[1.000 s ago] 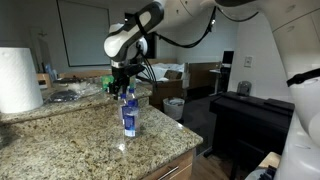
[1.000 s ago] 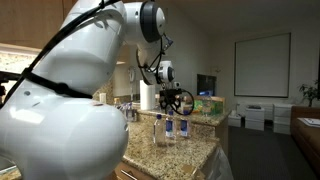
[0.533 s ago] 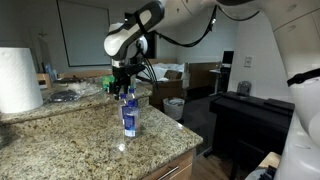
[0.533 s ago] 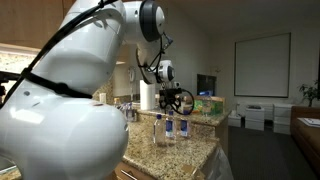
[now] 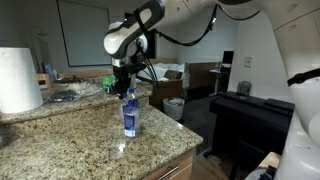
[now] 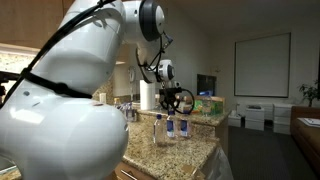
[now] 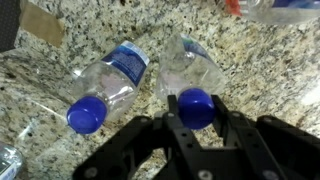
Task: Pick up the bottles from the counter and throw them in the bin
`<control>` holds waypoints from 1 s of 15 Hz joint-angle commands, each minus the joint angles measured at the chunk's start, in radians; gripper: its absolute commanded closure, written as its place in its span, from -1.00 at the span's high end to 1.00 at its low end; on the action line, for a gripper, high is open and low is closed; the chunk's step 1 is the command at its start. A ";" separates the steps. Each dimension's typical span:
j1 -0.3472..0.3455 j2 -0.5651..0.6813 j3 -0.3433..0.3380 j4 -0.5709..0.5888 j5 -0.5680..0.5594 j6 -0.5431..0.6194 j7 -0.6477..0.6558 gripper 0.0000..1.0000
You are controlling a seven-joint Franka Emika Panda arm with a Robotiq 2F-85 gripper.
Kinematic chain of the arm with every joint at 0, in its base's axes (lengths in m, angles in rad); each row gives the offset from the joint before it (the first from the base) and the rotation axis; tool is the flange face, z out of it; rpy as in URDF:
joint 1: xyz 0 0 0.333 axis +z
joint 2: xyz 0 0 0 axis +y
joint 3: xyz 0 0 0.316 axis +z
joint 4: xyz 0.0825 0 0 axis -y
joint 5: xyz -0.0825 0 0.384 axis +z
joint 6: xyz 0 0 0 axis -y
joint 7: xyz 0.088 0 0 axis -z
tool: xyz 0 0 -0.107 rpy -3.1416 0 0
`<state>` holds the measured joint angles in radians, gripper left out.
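Observation:
In the wrist view my gripper (image 7: 196,112) is shut on the blue cap of an upright clear bottle (image 7: 185,65) that stands on the speckled granite counter (image 7: 275,75). A second clear bottle (image 7: 110,80), blue-labelled and blue-capped, stands just left of it. In both exterior views the gripper (image 5: 125,90) (image 6: 178,101) hangs straight over the bottles (image 5: 129,115) (image 6: 170,129) near the counter's (image 5: 80,150) end. The whitish round bin (image 5: 174,107) stands on the floor beyond the counter.
A big white paper-towel roll (image 5: 18,80) stands on the counter's far side. A black piano-like cabinet (image 5: 250,125) stands past the bin. Something red-capped (image 7: 250,6) shows at the top edge of the wrist view. Cardboard boxes (image 5: 165,78) lie behind.

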<state>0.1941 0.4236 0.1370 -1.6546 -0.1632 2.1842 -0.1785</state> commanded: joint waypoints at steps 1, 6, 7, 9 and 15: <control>0.008 -0.022 -0.008 0.002 -0.022 -0.040 0.026 -0.79; -0.011 -0.053 -0.006 -0.013 0.000 -0.075 -0.003 -0.79; -0.027 -0.072 -0.002 -0.028 0.019 -0.097 -0.029 -0.79; -0.049 -0.109 -0.012 -0.052 0.021 -0.124 -0.038 -0.79; -0.160 -0.217 -0.073 -0.108 0.052 -0.240 -0.095 -0.79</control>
<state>0.0903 0.2908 0.0848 -1.6885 -0.1542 1.9889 -0.2120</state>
